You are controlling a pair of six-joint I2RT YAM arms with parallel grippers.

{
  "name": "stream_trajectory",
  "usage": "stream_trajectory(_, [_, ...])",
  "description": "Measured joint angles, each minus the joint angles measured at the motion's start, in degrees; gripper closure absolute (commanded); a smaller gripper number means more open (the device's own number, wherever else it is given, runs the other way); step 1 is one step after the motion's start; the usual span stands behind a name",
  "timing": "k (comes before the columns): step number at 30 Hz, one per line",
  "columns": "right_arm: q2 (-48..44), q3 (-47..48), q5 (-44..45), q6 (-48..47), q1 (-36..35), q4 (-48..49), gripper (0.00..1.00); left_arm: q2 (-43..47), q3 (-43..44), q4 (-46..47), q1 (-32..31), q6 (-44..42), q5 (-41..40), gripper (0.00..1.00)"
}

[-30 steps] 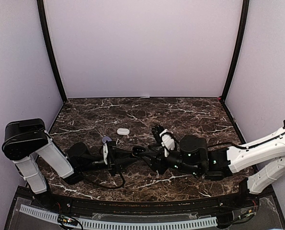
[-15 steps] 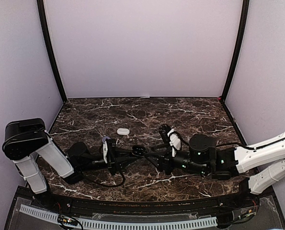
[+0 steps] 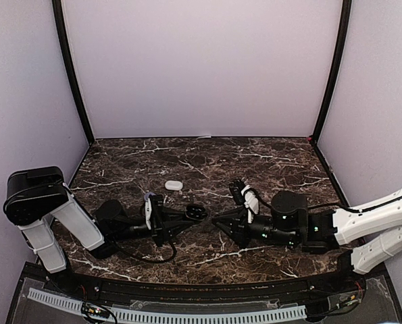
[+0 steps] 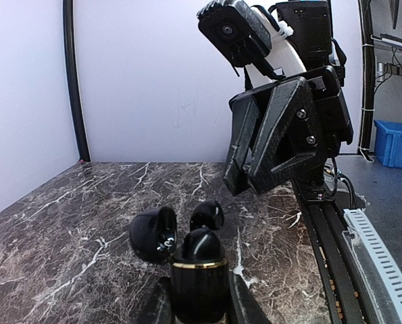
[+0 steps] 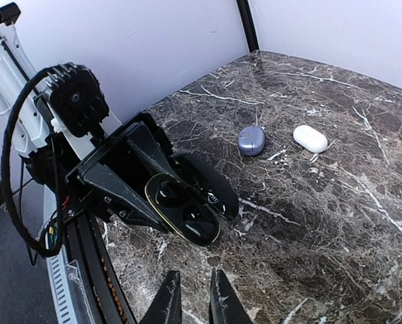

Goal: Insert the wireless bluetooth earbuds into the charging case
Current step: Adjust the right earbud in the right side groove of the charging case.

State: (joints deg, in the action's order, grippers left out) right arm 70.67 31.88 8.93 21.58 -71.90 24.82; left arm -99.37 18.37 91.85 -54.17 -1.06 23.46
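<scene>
Both arms lie low over the table (image 3: 275,162), stretched toward each other across the middle, so the grippers face off nearly tip to tip. The left gripper (image 3: 186,217) reaches in from the left with its forearm almost flat. Its fingers are clamped on the bottom of the black case (image 5: 184,209), which it holds clear of the marble with the lid flipped open and the wells facing the right arm. From the left wrist I see two dark rounded lumps poking up out of the case, which look like the buds (image 4: 202,241). From the right wrist the wells just look dark, so I can't say how well they sit.

The right gripper (image 5: 194,277) comes in from the right, also low, pointing at the case and close to it but not touching. Its fingers are drawn nearly together with a thin slit between them. They're not pinching anything.

For room, the purple case (image 5: 252,140) sits just behind the left wrist and the white case (image 5: 310,138) is beside it, a bit further back. Both are apart from the black case. Beyond them it's open marble up to the back wall (image 3: 201,67) and out to the right side. The arms themselves sit close to the near edge.
</scene>
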Motion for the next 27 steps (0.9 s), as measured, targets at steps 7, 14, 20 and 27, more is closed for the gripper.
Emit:
stream_trajectory(7, [2.36,0.35,-1.64,-0.35,0.15,0.39,0.9,0.02,0.0,0.0,0.0,0.02,0.13,1.0])
stream_trajectory(14, [3.69,2.1,-1.88,-1.33,0.24,0.46,0.92,0.02,0.0,0.0,0.0,0.0,0.79,1.0])
stream_trajectory(20, [4.57,3.17,-1.95,-1.64,0.42,0.52,0.95,0.02,0.0,0.0,0.02,-0.07,1.22,1.0])
stream_trajectory(27, [4.98,3.19,-2.67,-1.62,0.83,0.55,0.96,0.02,0.0,-0.02,0.02,-0.63,1.84,1.0])
